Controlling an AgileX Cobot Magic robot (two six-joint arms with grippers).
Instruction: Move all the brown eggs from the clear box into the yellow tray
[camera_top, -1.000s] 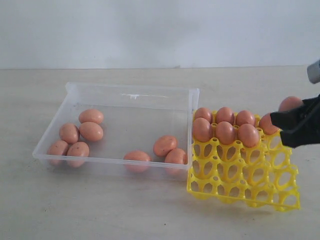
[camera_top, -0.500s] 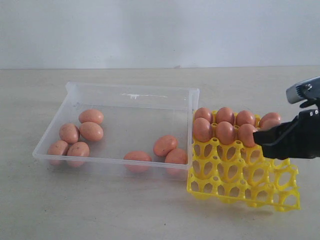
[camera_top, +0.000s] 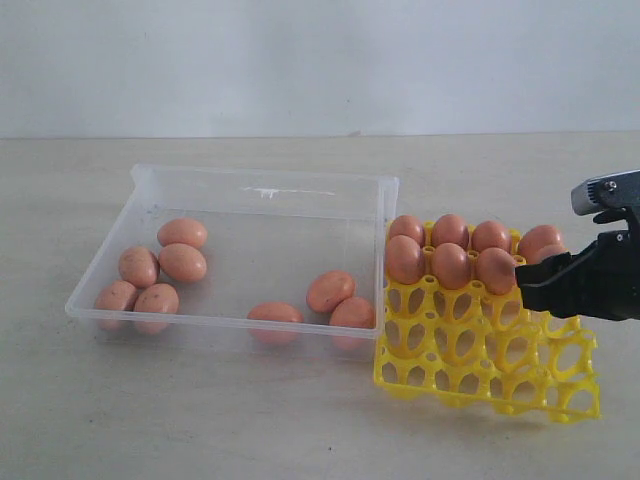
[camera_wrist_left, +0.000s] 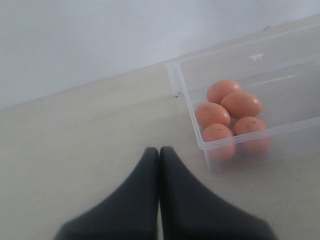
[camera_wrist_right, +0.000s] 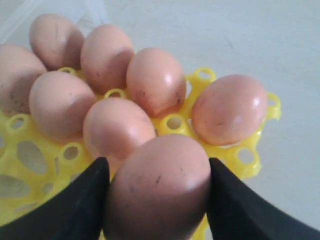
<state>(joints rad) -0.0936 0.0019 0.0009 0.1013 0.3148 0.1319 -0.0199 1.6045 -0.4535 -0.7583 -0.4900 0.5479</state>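
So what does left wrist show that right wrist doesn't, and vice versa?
Left wrist only: a corner of the clear box with five brown eggs in it; that arm's jaws are shut and empty.
Right wrist only: the yellow tray with seven eggs seated, and an eighth egg clamped between that arm's jaws.
Both: the pale table.

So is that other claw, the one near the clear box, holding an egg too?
No, the left gripper is shut with nothing between its tips, hovering above the table.
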